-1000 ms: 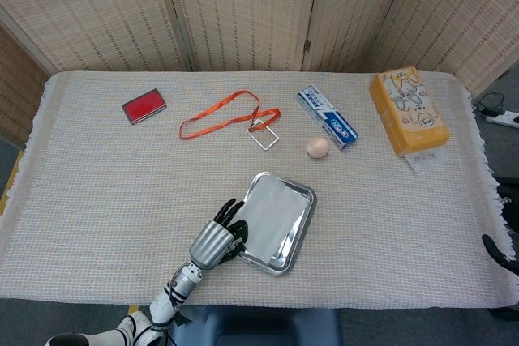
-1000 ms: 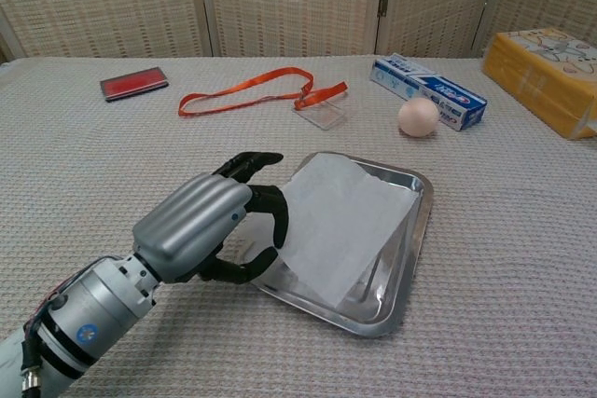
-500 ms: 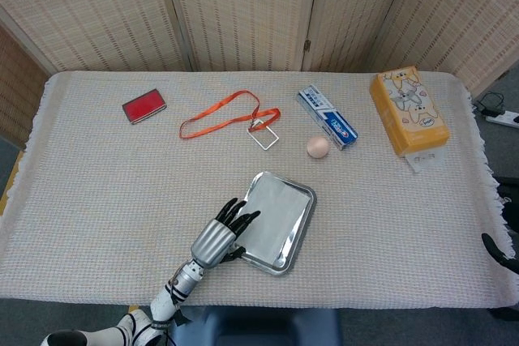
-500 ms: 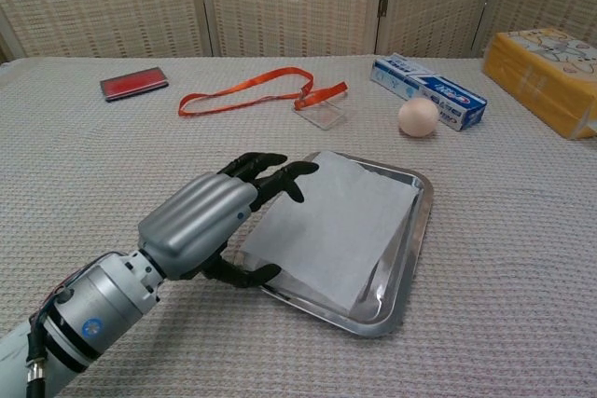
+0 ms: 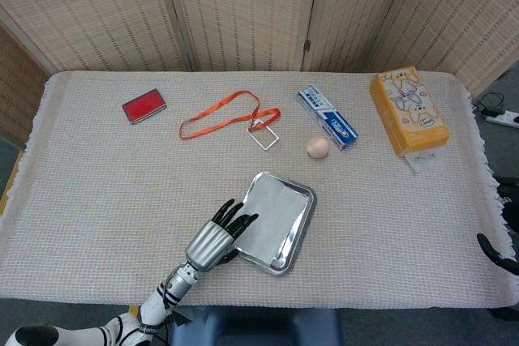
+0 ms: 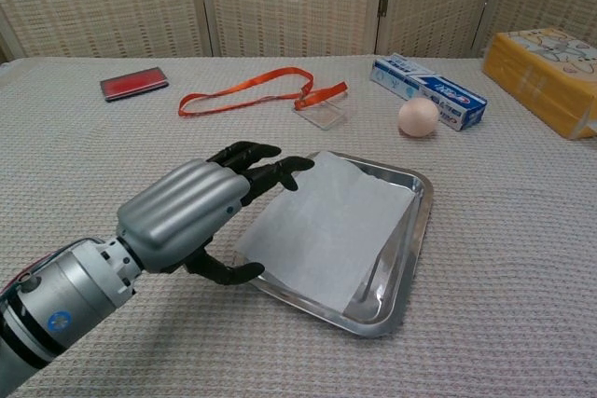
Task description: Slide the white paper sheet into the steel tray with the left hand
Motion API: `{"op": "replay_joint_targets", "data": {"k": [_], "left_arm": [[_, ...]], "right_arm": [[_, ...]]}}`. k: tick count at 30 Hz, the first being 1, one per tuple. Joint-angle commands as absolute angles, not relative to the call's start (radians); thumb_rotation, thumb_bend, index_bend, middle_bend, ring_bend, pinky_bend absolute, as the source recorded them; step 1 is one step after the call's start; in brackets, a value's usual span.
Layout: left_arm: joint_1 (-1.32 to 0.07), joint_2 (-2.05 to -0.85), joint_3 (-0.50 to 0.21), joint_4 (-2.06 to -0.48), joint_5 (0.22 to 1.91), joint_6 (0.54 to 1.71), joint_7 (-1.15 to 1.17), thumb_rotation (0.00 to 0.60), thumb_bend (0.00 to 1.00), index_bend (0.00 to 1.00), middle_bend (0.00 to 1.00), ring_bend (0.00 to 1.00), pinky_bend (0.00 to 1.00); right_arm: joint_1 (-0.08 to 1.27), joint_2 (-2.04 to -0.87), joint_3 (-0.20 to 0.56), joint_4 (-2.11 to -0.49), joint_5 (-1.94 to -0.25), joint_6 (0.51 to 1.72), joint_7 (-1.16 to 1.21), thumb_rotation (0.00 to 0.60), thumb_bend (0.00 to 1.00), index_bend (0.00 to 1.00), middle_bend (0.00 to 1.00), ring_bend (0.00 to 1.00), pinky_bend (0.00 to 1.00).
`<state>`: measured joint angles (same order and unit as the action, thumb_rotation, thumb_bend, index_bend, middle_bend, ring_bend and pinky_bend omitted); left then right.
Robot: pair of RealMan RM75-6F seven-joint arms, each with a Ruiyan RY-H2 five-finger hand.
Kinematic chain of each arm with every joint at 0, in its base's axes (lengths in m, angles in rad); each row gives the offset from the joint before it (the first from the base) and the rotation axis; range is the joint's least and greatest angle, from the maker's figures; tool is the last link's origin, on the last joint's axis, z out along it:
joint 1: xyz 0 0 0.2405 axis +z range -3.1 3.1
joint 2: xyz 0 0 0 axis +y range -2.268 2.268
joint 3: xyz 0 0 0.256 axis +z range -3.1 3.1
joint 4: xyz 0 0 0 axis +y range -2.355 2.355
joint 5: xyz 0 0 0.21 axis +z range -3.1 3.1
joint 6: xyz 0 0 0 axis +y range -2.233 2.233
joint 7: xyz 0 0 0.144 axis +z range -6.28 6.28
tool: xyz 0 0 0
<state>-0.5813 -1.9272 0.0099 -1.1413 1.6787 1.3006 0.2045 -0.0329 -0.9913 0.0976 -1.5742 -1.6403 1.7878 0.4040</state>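
The white paper sheet [image 5: 270, 211] [image 6: 328, 227] lies flat inside the steel tray [image 5: 298, 228] [image 6: 411, 249], which sits near the table's front edge, a little right of centre. My left hand [image 5: 213, 238] [image 6: 198, 213] hovers at the tray's left rim with its fingers spread, and its dark fingertips [image 6: 281, 171] reach over the sheet's near-left corner. It holds nothing. Whether the fingertips touch the paper cannot be told. A bit of my right hand [image 5: 496, 254] shows at the right border of the head view, above the table edge, too small to judge.
Along the back lie a red case [image 5: 144, 107], an orange lanyard with a clear badge holder [image 5: 229, 120], a blue-and-white box [image 5: 327, 117], an egg [image 5: 318, 147] and a yellow tissue pack [image 5: 409, 109]. Folding screens stand behind the table.
My left hand has let go of the sheet, opened its fingers and drawn back slightly to the left. The sheet has settled flat in the tray.
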Motion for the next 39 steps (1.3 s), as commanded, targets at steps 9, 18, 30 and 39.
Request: {"op": "replay_joint_targets", "data": {"k": [9, 18, 30, 39], "left_arm": [[-0.584, -1.712, -0.018, -1.406, 1.576, 1.172, 0.363, 0.600, 0.35, 0.03, 0.33, 0.04, 0.27], [-0.600, -1.537, -0.034, -1.621, 1.461, 1.063, 0.460, 0.600, 0.77, 0.19, 0.97, 0.78, 0.98], [-0.719, -1.438, -0.043, -1.766, 1.179, 0.805, 0.619, 0.600, 0.95, 0.19, 1.00, 0.89, 1.00], [-0.790, -1.457, -0.045, -1.772, 1.028, 0.788, 0.669, 0.600, 1.00, 0.15, 1.00, 0.90, 1.00]], "right_arm": [[-0.033, -0.993, 0.088, -1.580, -1.658, 1.789, 0.395, 0.600, 0.33, 0.00, 0.00, 0.00, 0.00], [-0.023, -1.004, 0.079, -1.586, -1.671, 1.767, 0.367, 0.600, 0.33, 0.00, 0.00, 0.00, 0.00], [-0.016, -1.009, 0.073, -1.587, -1.670, 1.750, 0.359, 0.600, 0.33, 0.00, 0.00, 0.00, 0.00], [-0.013, -1.010, 0.073, -1.586, -1.666, 1.745, 0.358, 0.600, 0.33, 0.00, 0.00, 0.00, 0.00]]}}
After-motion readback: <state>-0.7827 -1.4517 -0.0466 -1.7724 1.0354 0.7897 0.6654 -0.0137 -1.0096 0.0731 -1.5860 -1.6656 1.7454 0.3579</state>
